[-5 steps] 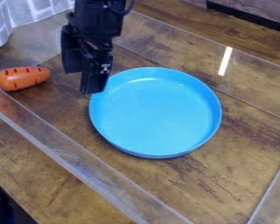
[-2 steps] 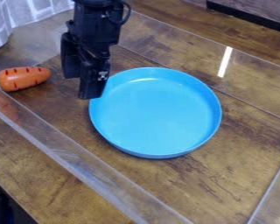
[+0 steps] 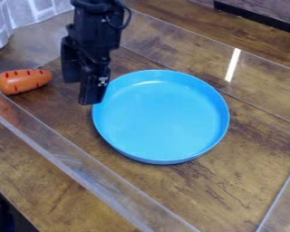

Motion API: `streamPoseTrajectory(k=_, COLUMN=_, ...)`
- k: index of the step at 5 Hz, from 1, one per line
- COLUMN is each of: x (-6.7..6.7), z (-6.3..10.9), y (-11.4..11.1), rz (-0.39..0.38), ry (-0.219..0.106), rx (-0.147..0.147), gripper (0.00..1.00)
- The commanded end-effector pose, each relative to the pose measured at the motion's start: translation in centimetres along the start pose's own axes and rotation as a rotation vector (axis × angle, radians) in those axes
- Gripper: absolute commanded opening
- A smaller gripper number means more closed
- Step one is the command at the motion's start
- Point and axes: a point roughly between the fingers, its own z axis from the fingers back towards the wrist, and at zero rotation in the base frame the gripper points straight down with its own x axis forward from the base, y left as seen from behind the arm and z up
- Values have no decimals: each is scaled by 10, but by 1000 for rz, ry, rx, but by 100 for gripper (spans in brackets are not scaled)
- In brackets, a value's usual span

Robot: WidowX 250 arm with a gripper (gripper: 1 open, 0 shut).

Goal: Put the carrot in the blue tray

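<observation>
The carrot is a stubby orange toy with dark cross lines, its green top pointing left. It lies on the wooden table at the left edge of the view. The blue tray is a large round shallow dish in the middle of the table, with nothing in it. My black gripper hangs between the two, pointing almost straight down, just left of the tray's rim and right of the carrot. Its fingers stand open with nothing between them.
Clear plastic walls stand on the dark wooden table, with glare streaks at the right. A pale object shows at the top left corner. The table's front edge runs along the lower left.
The gripper has crept slightly left toward the carrot and a touch lower. Carrot and tray have not moved.
</observation>
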Motion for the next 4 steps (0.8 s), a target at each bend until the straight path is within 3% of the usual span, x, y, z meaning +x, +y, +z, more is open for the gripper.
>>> streamPoseTrajectory(k=1, x=-3, z=4, y=11, rz=30, ry=-30, rx=18, gripper=100)
streamPoseTrajectory(k=4, x=-19, z=5, y=31, rz=49, ry=-35, rx=34, gripper=100)
